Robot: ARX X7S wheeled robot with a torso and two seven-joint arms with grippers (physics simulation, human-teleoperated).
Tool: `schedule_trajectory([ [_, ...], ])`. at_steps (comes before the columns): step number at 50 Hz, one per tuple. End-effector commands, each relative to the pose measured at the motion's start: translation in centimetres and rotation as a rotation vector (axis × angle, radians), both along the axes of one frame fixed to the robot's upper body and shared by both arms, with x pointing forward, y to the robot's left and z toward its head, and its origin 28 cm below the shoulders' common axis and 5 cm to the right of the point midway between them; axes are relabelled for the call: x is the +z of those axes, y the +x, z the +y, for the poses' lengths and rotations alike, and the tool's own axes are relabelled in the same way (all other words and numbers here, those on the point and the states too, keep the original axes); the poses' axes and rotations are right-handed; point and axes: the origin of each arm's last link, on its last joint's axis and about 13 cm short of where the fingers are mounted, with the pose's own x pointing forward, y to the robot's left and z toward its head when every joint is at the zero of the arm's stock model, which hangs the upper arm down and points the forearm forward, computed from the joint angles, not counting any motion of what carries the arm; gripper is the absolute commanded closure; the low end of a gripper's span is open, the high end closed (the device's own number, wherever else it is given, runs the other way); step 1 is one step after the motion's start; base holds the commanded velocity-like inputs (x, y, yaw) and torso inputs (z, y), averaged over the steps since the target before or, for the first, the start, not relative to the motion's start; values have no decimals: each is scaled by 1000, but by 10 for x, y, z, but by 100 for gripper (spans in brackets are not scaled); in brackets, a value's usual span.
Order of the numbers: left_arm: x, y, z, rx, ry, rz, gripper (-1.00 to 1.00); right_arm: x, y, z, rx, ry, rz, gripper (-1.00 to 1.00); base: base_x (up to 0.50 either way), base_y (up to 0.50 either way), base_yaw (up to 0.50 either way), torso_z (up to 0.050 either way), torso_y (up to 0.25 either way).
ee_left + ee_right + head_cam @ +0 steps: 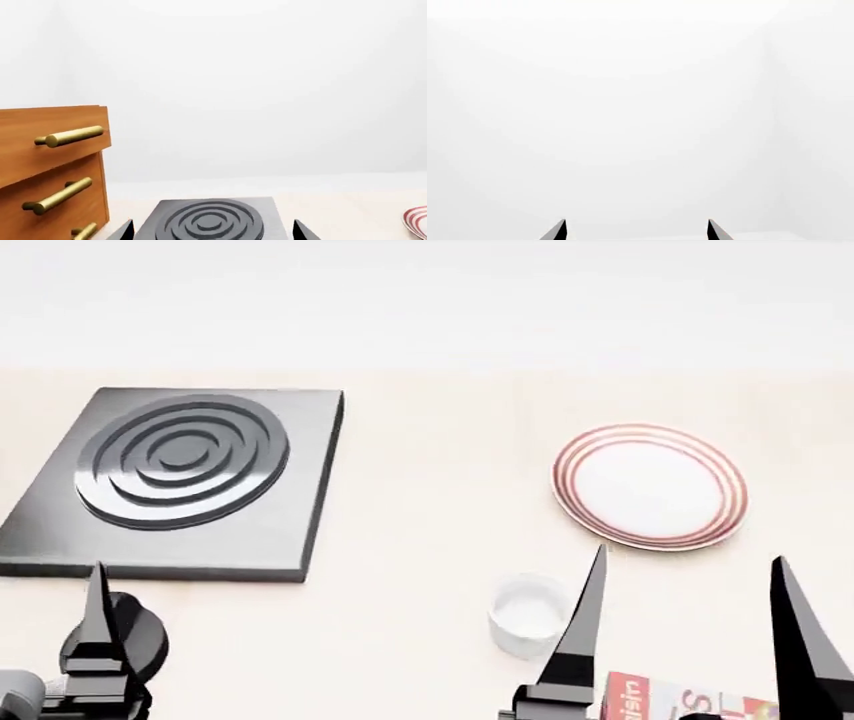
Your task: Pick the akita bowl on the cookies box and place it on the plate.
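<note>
Left wrist view: the left gripper (212, 231) has its tips spread apart, empty, over the black burner slab (212, 219); drawers (53, 170) stand beside it.

Head view: the plate (650, 486) lies toward the counter's far right; the right gripper (691, 612), spread wide, hangs above the cookies box (681, 700) at the near edge. A white cup (530, 613) sits beside it. The bowl is out of view.

Right wrist view: only blank wall, so the reach has hardly begun; next, tilt down to find the bowl.
</note>
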Motion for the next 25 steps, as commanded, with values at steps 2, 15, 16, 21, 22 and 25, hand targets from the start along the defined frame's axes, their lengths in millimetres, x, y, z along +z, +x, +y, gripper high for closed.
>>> schedule_trajectory([
  [2, 0, -2, 1, -17, -14, -16, -100, 0, -1, -2, 0, -8, 2, -100, -227, -500, 0, 0, 0],
  [15, 1, -2, 1, -18, -16, -15, -100, 1, -2, -3, 3, -9, -8, -100, -139, -500, 0, 0, 0],
  [16, 1, -2, 1, -18, -16, -15, -100, 1, -2, -3, 3, -9, -8, -100, -94, -500, 0, 0, 0],
  [21, 1, -2, 1, -20, -17, -14, -100, 1, -2, -3, 4, -11, -10, -100, -88, -500, 0, 0, 0],
  [22, 1, -2, 1, -20, -16, -14, -100, 2, -3, -3, 5, -10, -11, -100, -78, -500, 0, 0, 0],
  [25, 1, -2, 1, -19, -16, -14, -100, 2, -3, -3, 8, -10, -12, -100, -84, -500, 0, 0, 0],
])
